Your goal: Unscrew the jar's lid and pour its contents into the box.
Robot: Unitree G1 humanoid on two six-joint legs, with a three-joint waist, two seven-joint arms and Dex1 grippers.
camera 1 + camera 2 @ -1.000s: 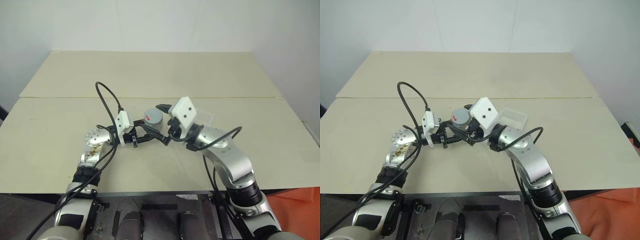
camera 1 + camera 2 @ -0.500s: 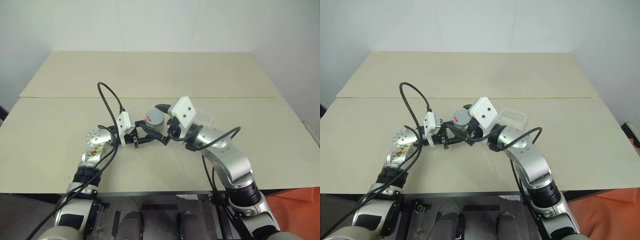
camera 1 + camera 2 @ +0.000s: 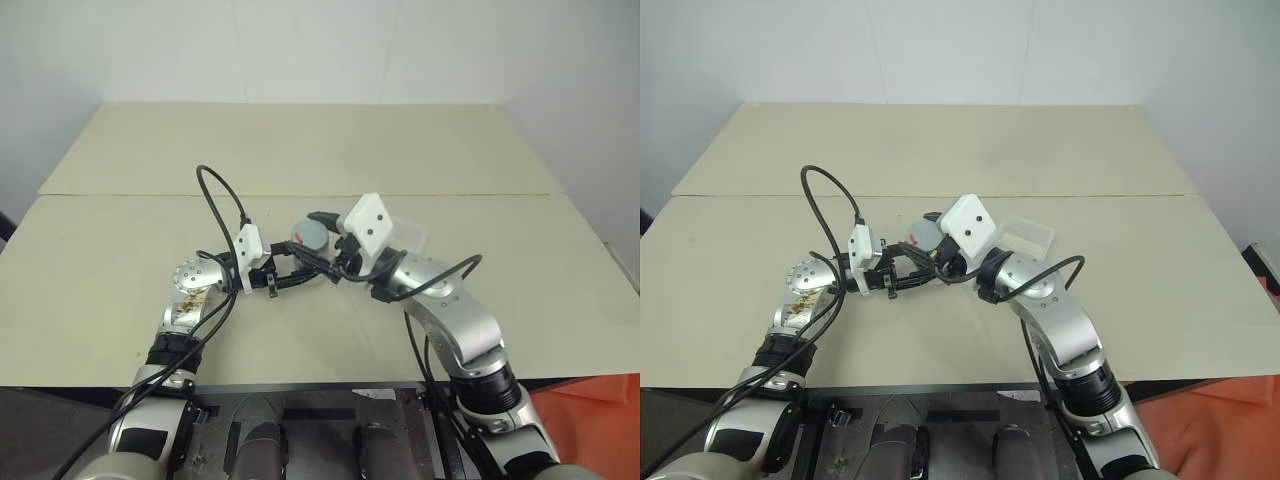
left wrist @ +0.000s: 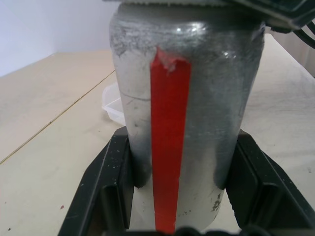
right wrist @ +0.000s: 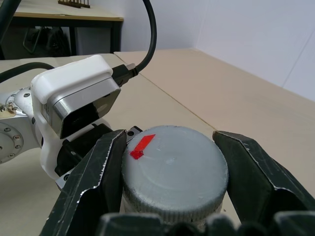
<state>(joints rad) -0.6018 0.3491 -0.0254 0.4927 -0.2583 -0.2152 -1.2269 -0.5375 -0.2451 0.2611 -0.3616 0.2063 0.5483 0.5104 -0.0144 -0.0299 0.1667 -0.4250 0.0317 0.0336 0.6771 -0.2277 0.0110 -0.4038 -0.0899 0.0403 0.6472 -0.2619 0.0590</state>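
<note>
My right claw (image 5: 170, 196) has its two black fingers pressed against either side of the grey lid (image 5: 173, 167), whose red mark faces up between them. Just below, my left claw (image 4: 183, 216) clamps the silvery jar (image 4: 206, 98) by its body, holding it upright above the desk (image 3: 120, 260), the red stripe of its label toward that wrist. The lid is on, so I judge the unscrewing step is only starting. Next I need a firm twist of the right wrist while the left holds steady. The clear plastic box (image 3: 1025, 236) waits just beyond my right claw, on the desk.
</note>
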